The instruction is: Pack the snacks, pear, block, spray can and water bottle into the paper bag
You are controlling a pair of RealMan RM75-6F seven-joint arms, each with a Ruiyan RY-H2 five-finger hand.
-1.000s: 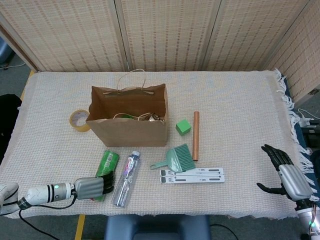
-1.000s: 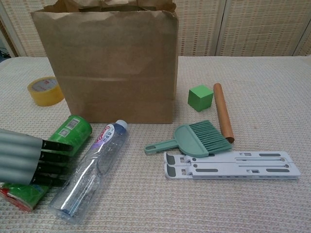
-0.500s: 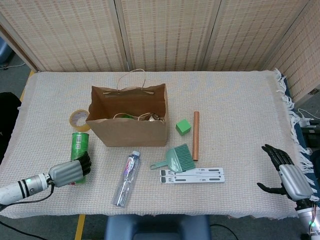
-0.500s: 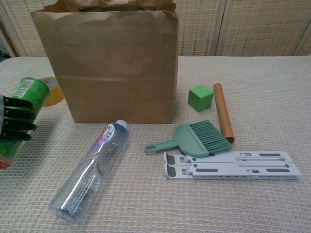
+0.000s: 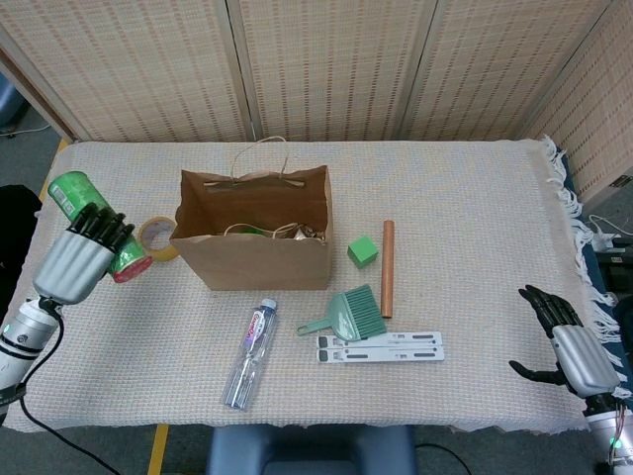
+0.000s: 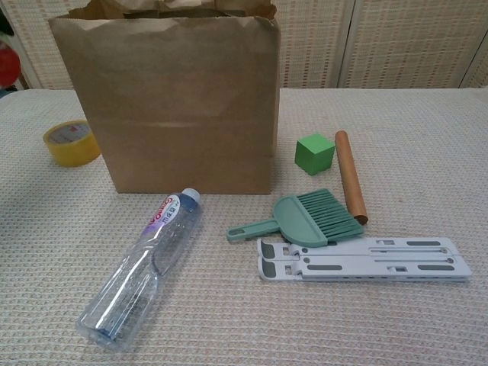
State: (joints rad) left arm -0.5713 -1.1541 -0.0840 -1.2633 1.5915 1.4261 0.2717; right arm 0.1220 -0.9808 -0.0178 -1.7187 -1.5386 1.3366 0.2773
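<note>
Green snack can (image 5: pixel 87 213) sits gripped in the left hand (image 5: pixel 79 259) at the frame's left, raised beside the paper bag (image 5: pixel 259 237). The water bottle (image 5: pixel 248 341) lies at lower centre; the block (image 5: pixel 363 250) right of the bag. The right hand (image 5: pixel 574 348), lower right, holds nothing, fingers spread.

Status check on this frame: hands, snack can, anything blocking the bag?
Left hand holds snack can aloft, left of paper bag. Right hand open, idle. Bag mouth unobstructed.

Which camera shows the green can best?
The head view: there the green can shows along its length, tilted, held up by the left hand. The chest view catches only a sliver of red at its left edge, perhaps the can's end.
</note>
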